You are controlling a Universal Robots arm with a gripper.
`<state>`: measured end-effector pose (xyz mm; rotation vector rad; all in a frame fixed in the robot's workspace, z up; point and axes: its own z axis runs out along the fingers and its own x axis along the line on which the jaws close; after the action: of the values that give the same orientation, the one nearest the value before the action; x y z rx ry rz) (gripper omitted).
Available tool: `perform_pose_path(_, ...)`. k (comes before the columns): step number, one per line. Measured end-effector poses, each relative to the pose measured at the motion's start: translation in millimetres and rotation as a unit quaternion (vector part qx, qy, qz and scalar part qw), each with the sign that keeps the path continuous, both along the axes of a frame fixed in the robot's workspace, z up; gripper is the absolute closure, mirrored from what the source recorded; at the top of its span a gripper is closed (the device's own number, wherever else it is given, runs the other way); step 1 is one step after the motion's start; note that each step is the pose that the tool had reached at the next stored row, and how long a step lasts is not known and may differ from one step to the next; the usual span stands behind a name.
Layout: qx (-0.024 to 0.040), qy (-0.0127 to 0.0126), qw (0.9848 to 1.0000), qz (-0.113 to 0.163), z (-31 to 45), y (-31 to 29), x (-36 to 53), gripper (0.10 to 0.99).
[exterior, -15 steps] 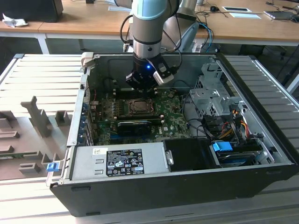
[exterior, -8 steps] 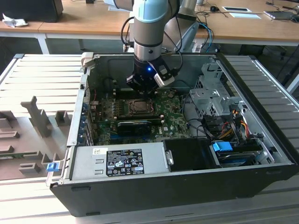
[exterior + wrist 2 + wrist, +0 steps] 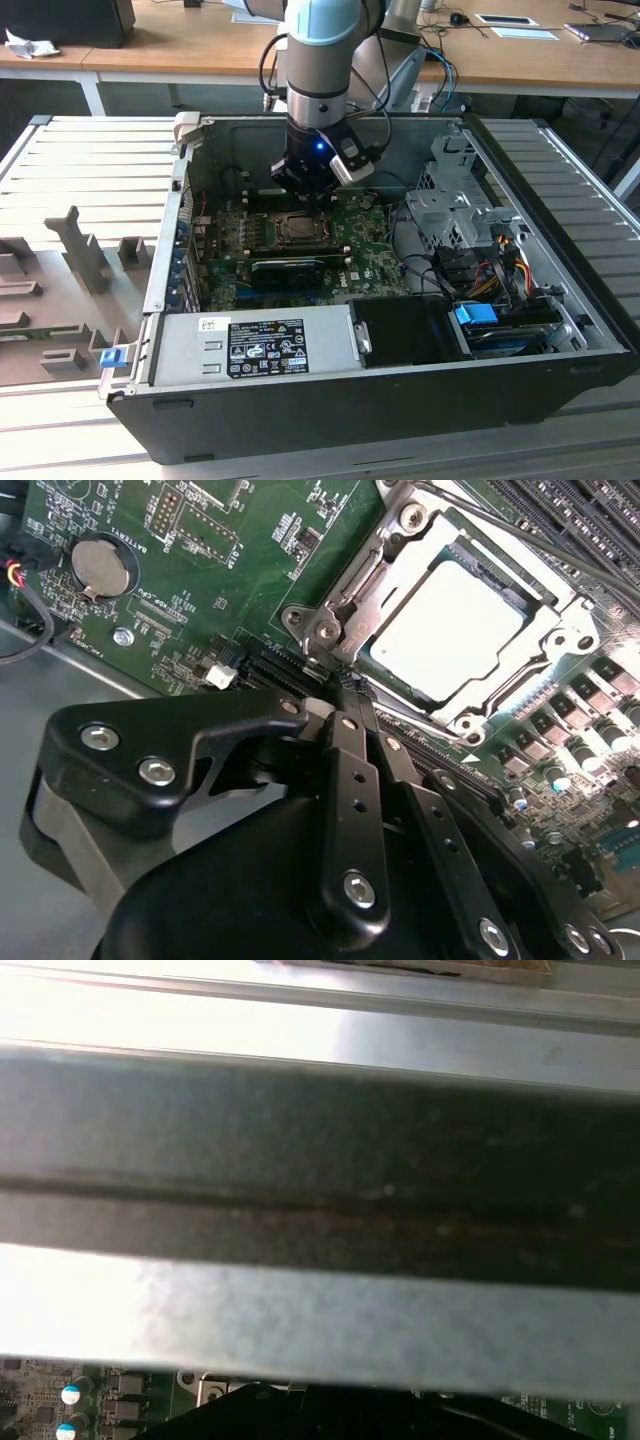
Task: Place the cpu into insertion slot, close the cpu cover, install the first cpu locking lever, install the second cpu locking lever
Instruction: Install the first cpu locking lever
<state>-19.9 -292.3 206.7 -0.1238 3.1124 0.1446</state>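
Note:
The cpu (image 3: 455, 630) lies flat in the insertion slot (image 3: 468, 727), its silver top showing through the window of the cpu cover (image 3: 385, 565), which lies down over it. A thin metal locking lever (image 3: 520, 535) runs along the far side of the socket. My gripper (image 3: 355, 695) is shut, its two black fingers (image 3: 350, 770) pressed together with nothing seen between them, and their tips sit at the socket's near corner. In the exterior view the gripper (image 3: 305, 190) hangs just behind the socket (image 3: 298, 228) inside the open computer case.
The green motherboard (image 3: 200, 570) carries a coin battery (image 3: 98, 568) and capacitors (image 3: 560, 775). A long black card (image 3: 290, 270) lies in front of the socket. Case walls (image 3: 320, 1160), drive cages (image 3: 455, 200) and cables (image 3: 490, 270) surround the arm.

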Motion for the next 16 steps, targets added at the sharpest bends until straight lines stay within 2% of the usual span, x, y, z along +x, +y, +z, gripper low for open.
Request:
perform_pose_path(6,-0.001,0.0002,1.0,0.0,1.6,-0.2,0.3,0.98)
perform_pose_path(9,-0.0129,0.0003,0.9999,0.0,1.0,-0.3,0.3,0.98)
perform_pose_path(16,-0.0261,0.0004,0.9997,0.0,-2.1,-0.3,1.1,0.98)
